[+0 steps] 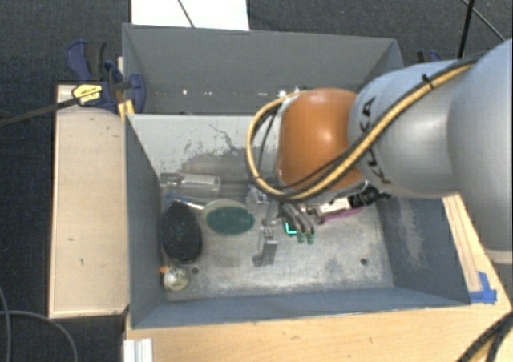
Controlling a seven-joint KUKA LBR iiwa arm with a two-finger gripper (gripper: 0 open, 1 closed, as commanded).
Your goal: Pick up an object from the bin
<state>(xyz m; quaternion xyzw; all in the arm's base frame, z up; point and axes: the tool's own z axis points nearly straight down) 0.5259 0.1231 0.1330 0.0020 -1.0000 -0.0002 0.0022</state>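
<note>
My gripper (pixel 264 255) hangs below the orange wrist cover, low over the bin floor near the middle. Just to its left lies a flat teal round disc (pixel 230 219), apart from the gripper. Further left, a black oval brush-like thing (pixel 180 233) rests against the left wall. A pink and white thing (pixel 346 207) lies right of the gripper, partly hidden under the arm. I see nothing held in the gripper.
A clear plastic piece (pixel 191 183) lies at the back left of the floor. A small orange and white thing (pixel 175 276) sits in the front left corner. The arm covers the bin's back right part. Bare floor shows at the front right.
</note>
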